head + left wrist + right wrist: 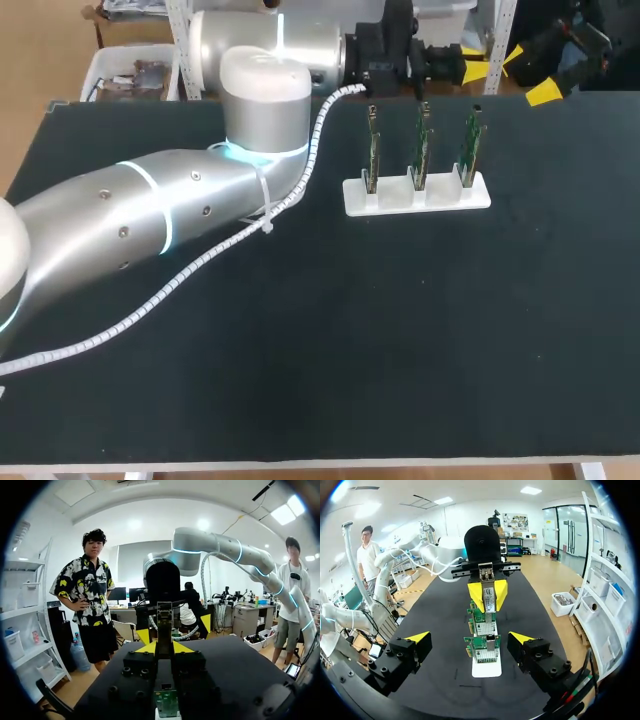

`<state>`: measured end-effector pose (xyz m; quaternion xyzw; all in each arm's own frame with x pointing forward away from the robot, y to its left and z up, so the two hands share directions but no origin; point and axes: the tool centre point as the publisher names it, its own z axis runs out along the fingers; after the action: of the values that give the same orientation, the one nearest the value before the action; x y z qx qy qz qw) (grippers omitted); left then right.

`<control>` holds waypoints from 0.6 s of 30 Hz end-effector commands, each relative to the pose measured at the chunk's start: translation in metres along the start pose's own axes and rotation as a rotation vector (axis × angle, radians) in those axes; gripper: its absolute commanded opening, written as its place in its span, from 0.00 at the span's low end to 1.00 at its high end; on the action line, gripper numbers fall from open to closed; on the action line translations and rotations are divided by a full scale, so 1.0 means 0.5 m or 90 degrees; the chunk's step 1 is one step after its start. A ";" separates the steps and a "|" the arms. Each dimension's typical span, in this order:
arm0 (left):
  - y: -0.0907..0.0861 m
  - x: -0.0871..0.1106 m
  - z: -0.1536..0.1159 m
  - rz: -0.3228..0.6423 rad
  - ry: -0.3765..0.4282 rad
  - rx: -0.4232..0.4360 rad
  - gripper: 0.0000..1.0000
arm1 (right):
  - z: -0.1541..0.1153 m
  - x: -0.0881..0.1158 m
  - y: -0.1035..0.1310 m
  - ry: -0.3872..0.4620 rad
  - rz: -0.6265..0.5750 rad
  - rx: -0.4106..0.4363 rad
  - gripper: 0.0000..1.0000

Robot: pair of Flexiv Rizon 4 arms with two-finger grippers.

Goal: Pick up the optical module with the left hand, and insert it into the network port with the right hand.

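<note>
Right wrist view: my right gripper [470,638] hangs with its yellow tips spread wide and nothing between them. Ahead of it and lower, on the black table [440,630], stands a white holder [486,670]. It carries three green circuit cards [479,655], upright in a row that runs away from the gripper. The nearest card bears a metal network port [490,641] at its top edge. Past the far end of the row my left gripper [488,592] faces me head-on. Its tips are drawn narrow onto the optical module [489,602], one on each side, so the module is held clear of the table and apart from every card. It juts out beyond the tips toward my right gripper. From the left wrist camera the same module [164,617] stands out straight ahead between that gripper's fingers. My right arm [225,547] curves in beyond it, and the top of one green card [166,702] shows just under the gripper. From the head camera my left arm [150,215] sweeps in, wrapped by a white spiral cable [200,262]. The two grippers face each other tip to tip, near but not touching, and the holder [417,195] sits on the table short of them. I cannot tell from that angle how high above the cards they hang.
</note>
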<state>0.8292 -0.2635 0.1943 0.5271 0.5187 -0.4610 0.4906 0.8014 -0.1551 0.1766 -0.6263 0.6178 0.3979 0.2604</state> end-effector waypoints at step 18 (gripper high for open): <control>0.004 0.000 0.001 0.000 0.001 0.002 0.00 | -0.026 -0.054 -0.028 0.022 -0.036 -0.348 1.00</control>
<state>0.8292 -0.2634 0.1943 0.5271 0.5186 -0.4610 0.4906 0.8116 -0.1476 0.2008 -0.6461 0.6070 0.3707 0.2769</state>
